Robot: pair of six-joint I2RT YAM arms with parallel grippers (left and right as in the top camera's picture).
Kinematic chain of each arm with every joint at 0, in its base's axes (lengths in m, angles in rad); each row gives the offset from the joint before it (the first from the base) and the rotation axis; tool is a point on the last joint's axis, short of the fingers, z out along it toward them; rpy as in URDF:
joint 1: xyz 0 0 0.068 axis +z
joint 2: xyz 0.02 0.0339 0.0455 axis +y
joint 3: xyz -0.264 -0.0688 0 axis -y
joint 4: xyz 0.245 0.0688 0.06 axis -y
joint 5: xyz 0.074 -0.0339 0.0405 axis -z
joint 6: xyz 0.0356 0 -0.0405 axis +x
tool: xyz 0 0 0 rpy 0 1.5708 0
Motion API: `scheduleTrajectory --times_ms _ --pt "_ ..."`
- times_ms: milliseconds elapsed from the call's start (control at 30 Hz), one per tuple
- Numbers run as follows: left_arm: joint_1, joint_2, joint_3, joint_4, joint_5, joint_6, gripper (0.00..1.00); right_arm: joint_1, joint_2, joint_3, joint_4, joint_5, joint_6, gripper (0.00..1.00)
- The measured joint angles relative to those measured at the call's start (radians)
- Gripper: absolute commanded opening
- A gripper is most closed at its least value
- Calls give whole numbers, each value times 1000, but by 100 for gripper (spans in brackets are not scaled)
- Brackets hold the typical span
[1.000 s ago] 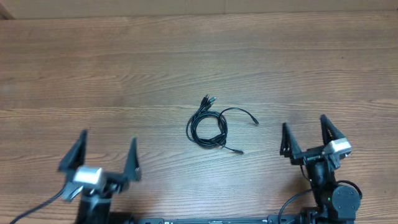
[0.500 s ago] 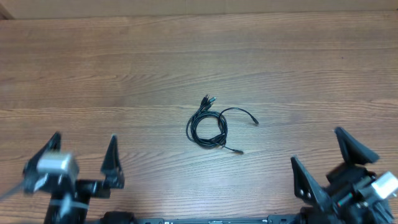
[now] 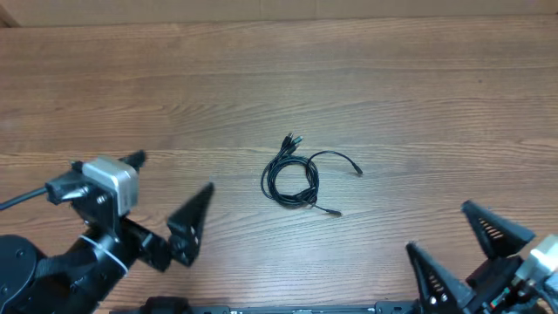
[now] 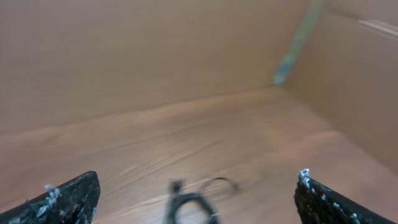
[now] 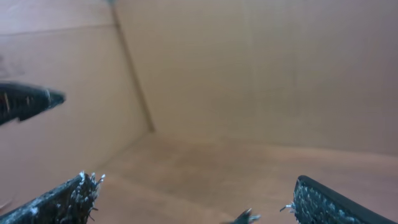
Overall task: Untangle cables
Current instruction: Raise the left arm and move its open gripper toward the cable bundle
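Left gripper (image 3: 174, 173) and right gripper (image 3: 438, 228) both stood spread wide and empty, well apart from the cables (image 3: 292, 179); pinching several coiled strands together would likely have tightened the tangle.

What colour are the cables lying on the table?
The cables are black; the overhead view shows it best.

Robot test bench: wood-grain table (image 3: 418, 78) fenced by plain cardboard walls (image 5: 261, 74).

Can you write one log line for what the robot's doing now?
left gripper: open, empty | right gripper: open, empty | cables: coiled, untouched | stage: no grasp yet
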Motion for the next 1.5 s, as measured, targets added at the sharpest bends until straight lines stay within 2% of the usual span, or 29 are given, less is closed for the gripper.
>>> scheduleTrajectory --times_ms 100,267,333,367,433,633,733,1033,1133,1300,1367,1400,1500 --pt "0 0 1 36 163 0 100 0 0 0 -35 -27 0 100" --pt "0 0 3 19 263 -43 100 0 0 1 -81 -40 0 99" --pt "0 0 3 -6 287 -79 100 0 0 1 -124 -47 1 88" --pt "0 0 3 -13 293 -88 100 0 0 1 -139 -55 2 87" --pt "0 0 3 -35 301 -106 100 0 0 1 -151 -76 1 100" --pt "0 0 3 -54 309 -129 96 0 0 1 -146 -129 4 100" --pt "0 0 3 -85 285 -132 100 0 0 1 -146 -166 4 100" --pt "0 0 3 -111 237 -132 100 0 0 1 -145 -215 4 100" --pt "0 0 3 -127 124 -138 100 0 0 1 -127 -201 12 100" --pt "0 11 -42 -151 -65 -211 100 0 8 1 -132 -43 105 100" --pt "0 36 -84 -151 -82 -230 100 0 29 2 -130 2 135 100" --pt "0 76 -124 -148 -77 -240 89 0 53 2 -127 30 167 100" --pt "0 193 -193 -150 -50 -260 88 0 150 5 -126 114 211 100"
